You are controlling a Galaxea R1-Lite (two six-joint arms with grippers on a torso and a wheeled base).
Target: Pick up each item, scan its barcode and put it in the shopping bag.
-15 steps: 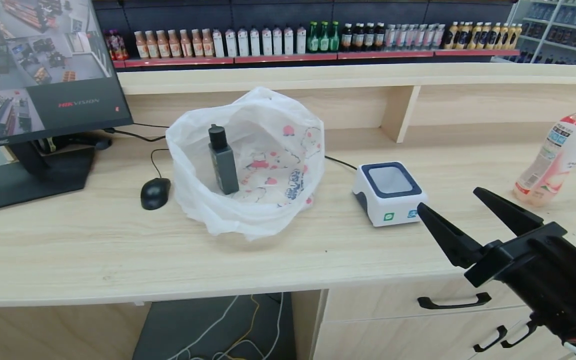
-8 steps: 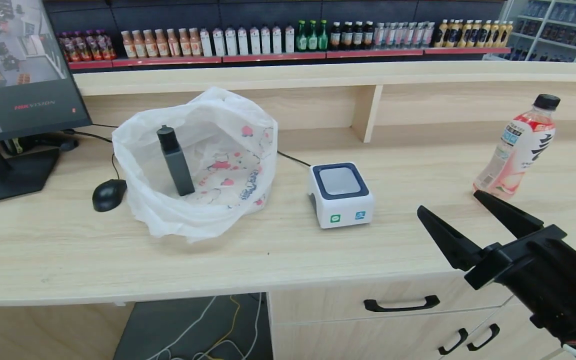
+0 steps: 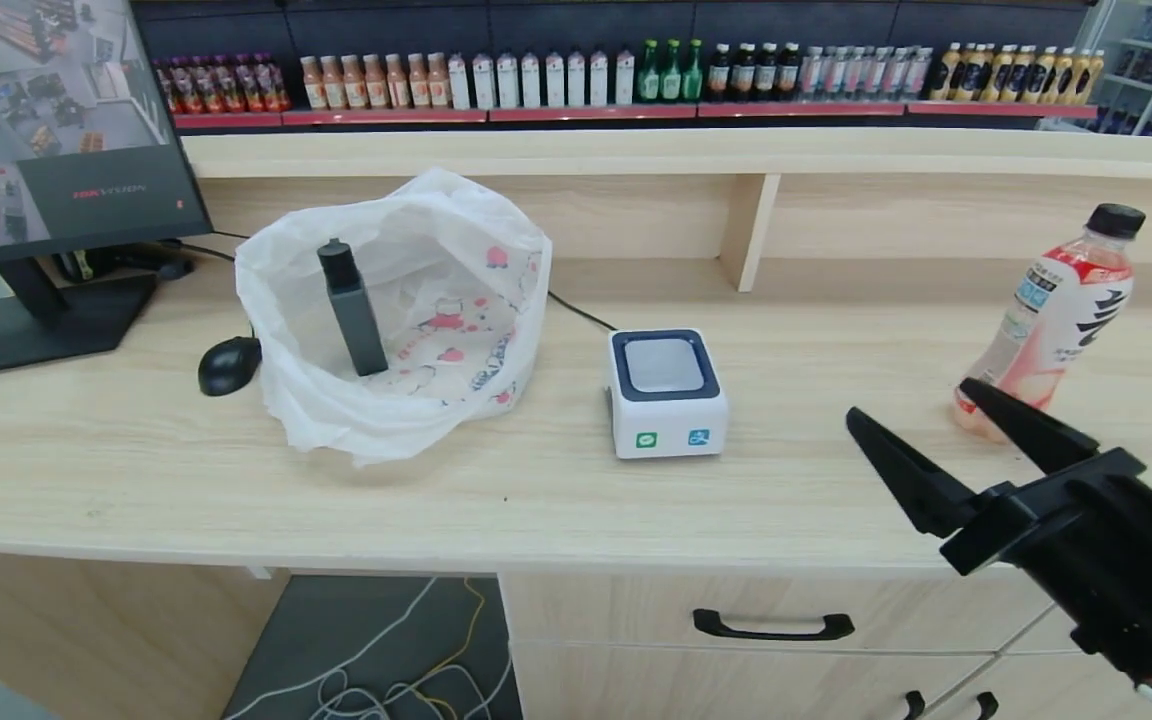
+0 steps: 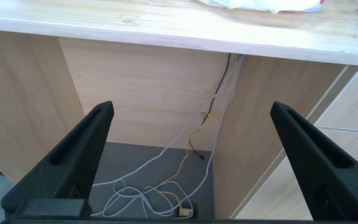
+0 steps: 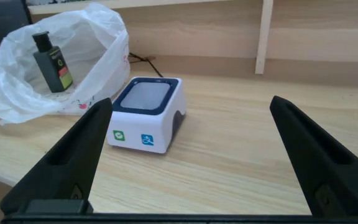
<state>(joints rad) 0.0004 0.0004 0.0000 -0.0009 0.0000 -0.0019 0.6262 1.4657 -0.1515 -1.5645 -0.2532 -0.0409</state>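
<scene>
On the desk (image 3: 536,480), a mouse (image 3: 228,364) lies left of the shopping bag (image 3: 376,428), which has a dispenser bottle (image 3: 351,310) in it. The scanner (image 3: 665,393) sits to the bag's right, and the drink bottle (image 3: 1051,320) is rightmost.

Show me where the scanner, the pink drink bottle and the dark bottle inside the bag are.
scanner (image 3: 665,365), head view, on its grey top window.
pink drink bottle (image 3: 1061,305), head view, on its label.
dark bottle (image 3: 354,325), head view, on its body.
</scene>
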